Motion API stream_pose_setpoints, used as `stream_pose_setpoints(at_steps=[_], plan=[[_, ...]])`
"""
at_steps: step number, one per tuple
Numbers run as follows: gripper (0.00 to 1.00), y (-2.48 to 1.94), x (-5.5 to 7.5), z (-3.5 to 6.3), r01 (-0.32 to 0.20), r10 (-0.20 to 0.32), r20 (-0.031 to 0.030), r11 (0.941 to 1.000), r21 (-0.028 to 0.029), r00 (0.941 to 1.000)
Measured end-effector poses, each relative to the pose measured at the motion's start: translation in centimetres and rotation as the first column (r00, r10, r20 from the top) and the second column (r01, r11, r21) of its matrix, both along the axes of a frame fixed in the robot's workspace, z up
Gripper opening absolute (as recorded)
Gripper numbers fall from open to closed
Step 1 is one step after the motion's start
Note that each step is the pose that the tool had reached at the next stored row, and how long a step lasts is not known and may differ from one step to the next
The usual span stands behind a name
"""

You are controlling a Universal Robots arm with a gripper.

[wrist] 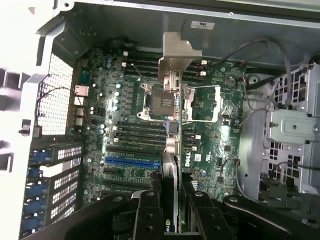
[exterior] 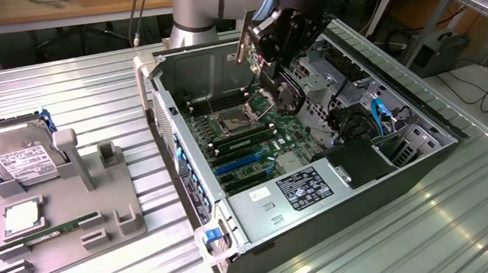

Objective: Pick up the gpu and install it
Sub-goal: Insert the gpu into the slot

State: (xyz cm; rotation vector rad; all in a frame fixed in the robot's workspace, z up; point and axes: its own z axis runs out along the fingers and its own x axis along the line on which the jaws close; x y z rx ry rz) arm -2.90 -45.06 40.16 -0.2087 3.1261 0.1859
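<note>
I'm clamping the thin black silver-bracketed gpu (wrist: 176,52) in 1 dark gripper (wrist: 173,186) over the green motherboard's (wrist: 220,150) far end (I judge any tilt is risking a jam).

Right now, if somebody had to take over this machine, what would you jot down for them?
Gripper: shut on the gpu, which is held edge-on with its metal bracket at the far end.
Position: over the motherboard inside the open computer case.
Done: the gpu is picked up and is over the case.
Left: the card is not yet seated in any slot, and the blue slot is bare.
</note>
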Motion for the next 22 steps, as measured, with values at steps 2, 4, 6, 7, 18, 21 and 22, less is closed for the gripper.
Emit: stream_pose_setpoints(at_steps=[2,4,6,7,18,21,22], plan=[[0.26,0.0,0.0,-0.12,-0.037,0.037,0.0005,0.9993,-0.0001,0.9993],[0.26,0.0,0.0,-0.24,-0.074,0.074,0.0012,0.9972,-0.0001,0.9972],[0.26,0.0,0.0,-0.36,-0.125,0.125,0.0041,0.9922,-0.0004,0.9921],[0.26,0.0,0.0,-0.42,-0.155,0.155,0.0063,0.9879,-0.0007,0.9879],[0.26,0.0,0.0,-0.9,-0.381,0.381,0.0229,0.9244,-0.0054,0.9241],[0.26,0.0,0.0,-1.01,-0.431,0.431,0.0267,0.9023,-0.0071,0.9019],[0.26,0.0,0.0,-1.05,-0.449,0.449,0.028,0.8934,-0.0077,0.8929]])
